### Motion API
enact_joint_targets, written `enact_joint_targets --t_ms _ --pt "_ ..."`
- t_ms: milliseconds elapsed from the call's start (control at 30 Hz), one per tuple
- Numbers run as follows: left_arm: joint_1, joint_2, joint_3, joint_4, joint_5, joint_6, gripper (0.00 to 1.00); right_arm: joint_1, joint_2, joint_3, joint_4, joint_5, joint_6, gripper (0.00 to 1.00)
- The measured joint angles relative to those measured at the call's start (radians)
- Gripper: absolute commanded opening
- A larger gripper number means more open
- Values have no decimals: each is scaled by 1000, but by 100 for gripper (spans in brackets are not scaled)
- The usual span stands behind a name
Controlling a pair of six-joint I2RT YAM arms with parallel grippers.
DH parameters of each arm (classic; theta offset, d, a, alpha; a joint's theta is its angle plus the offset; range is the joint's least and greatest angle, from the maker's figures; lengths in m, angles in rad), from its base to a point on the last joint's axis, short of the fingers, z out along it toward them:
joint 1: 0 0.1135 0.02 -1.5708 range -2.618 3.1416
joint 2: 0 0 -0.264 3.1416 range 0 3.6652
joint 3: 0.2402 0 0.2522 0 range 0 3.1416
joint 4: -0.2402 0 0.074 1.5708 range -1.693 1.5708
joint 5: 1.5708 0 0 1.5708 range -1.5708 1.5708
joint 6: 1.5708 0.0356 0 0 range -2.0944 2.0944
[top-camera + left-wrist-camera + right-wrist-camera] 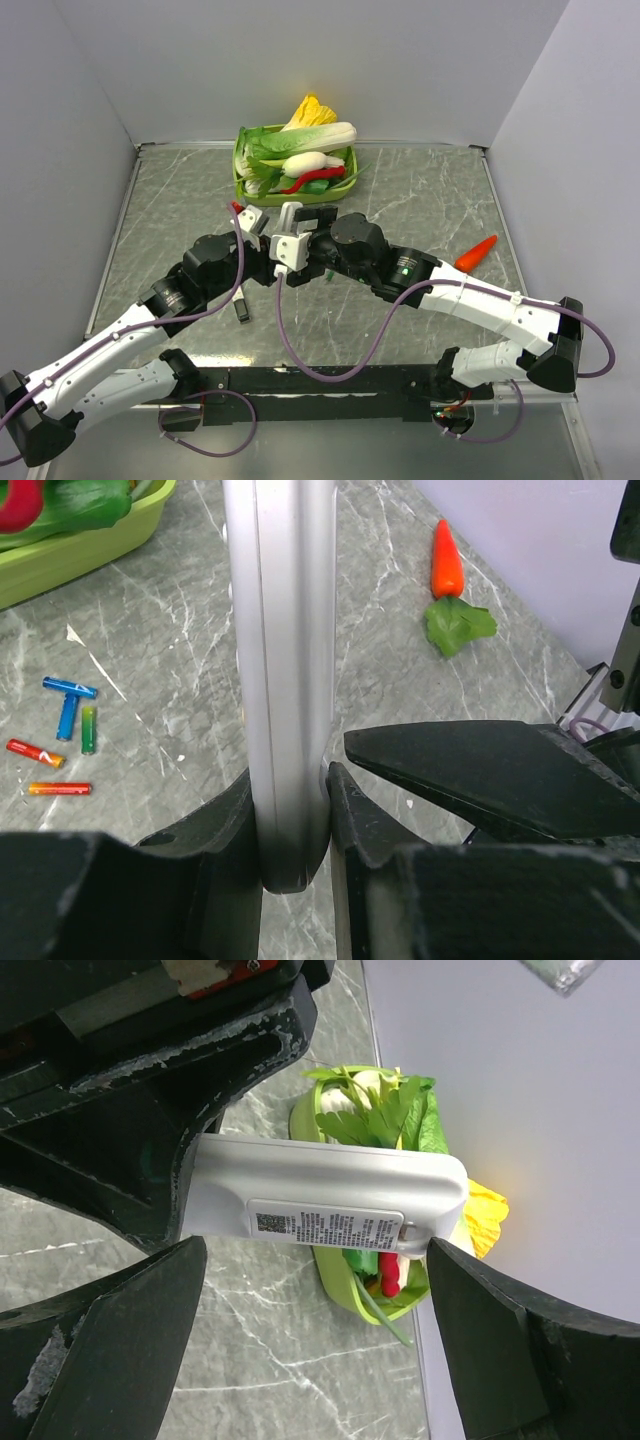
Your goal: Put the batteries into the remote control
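Left wrist: left gripper (292, 810) is clamped on the near end of a slim silver-white plastic remote control (280, 630). The remote is seen edge-on, lifted off the grey marble-pattern table (180, 660) and running straight away from the camera.
5 small cylindrical batteries (67, 715) lie loose on the table, left of the remote and well apart from it. 2 blue ones touch in a T, 1 green-yellow lies just beside the T's stem, and 2 red-orange lie nearer the camera.
A lime-green plastic basket (90, 550) is in the top-left corner. An orange toy carrot with green leaves (447, 565) lies on the table, far right.
A black finger (480, 770) of the other gripper has its tip just beside the remote's right edge; can't tell if it touches.

Right wrist: right gripper (315, 1248) is spread wide and holds nothing, with 1 finger near each end of the remote. The remote shows its back, with a printed label (325, 1228). Its right end points toward the wall beside the basket, and its other end sits in the left gripper's black fingers.

Top: left arm (120, 335) and right arm (480, 300) meet mid-table, just in front of the basket of toy vegetables. The remote is mostly hidden between the wrists. The carrot lies beyond the right arm. A small dark rectangular piece (241, 308) lies on the table beside the left arm; can't tell what it is.
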Motion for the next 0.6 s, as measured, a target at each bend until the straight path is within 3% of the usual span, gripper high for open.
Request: enact_joint_targets --t_ms 600 --pt "0 0 0 -2 1 -15 1 10 0 1 -8 -17 6 94"
